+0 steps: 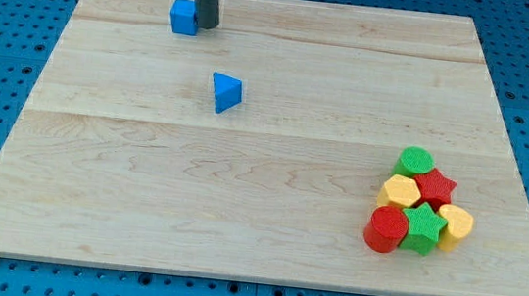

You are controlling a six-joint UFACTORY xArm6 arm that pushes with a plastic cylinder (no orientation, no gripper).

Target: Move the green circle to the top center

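Note:
The green circle (414,162) sits at the top of a tight cluster of blocks near the view's bottom right. Against it lie a red star (435,187), a yellow hexagon-like block (399,193), a green star (422,229), a red circle (386,229) and a yellow block (455,224). My tip (204,25) is at the view's top left, touching the right side of a blue cube (184,17). It is far from the green circle.
A blue triangle (225,93) lies below and to the right of my tip. The wooden board (253,255) rests on a blue pegboard, and its edges are close to the cluster on the right and bottom.

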